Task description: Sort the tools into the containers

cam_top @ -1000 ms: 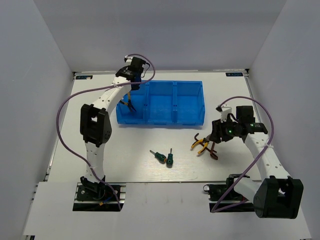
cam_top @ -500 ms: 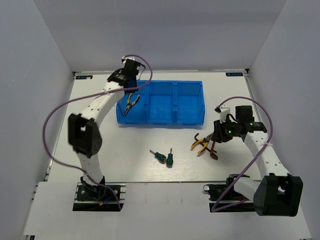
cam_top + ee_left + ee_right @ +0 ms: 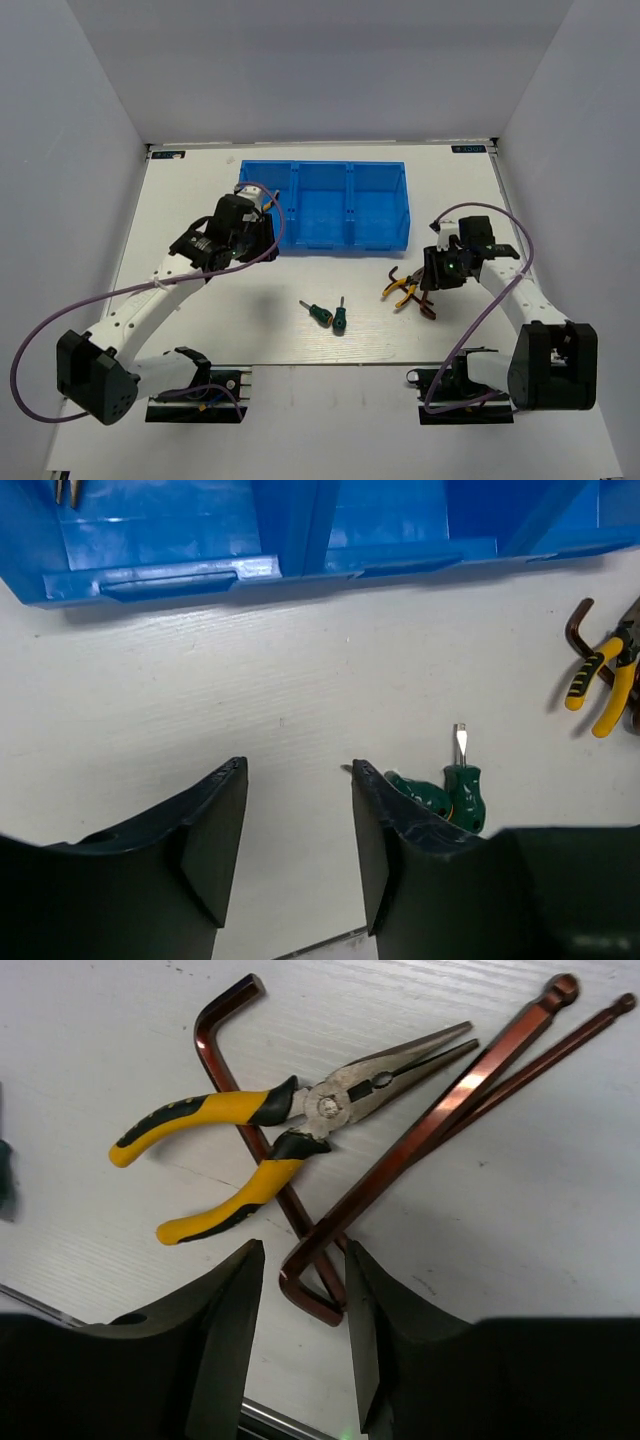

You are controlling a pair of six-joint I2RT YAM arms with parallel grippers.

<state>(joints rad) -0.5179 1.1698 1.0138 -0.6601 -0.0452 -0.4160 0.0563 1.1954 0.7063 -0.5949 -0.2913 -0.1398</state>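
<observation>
Hex keys (image 3: 428, 306) and yellow-handled pliers (image 3: 400, 290) lie on the table directly under your right gripper (image 3: 430, 283), apart from the blue bin (image 3: 330, 240). Green screwdrivers (image 3: 320, 315) sit between the arms.

Left wrist: left gripper (image 3: 300, 770) spread, empty; screwdrivers just right of its right finger.

Right wrist: right gripper spread, empty. One long key's bend sits between the fingers, shaft running diagonally up-right; pliers just left.
</observation>
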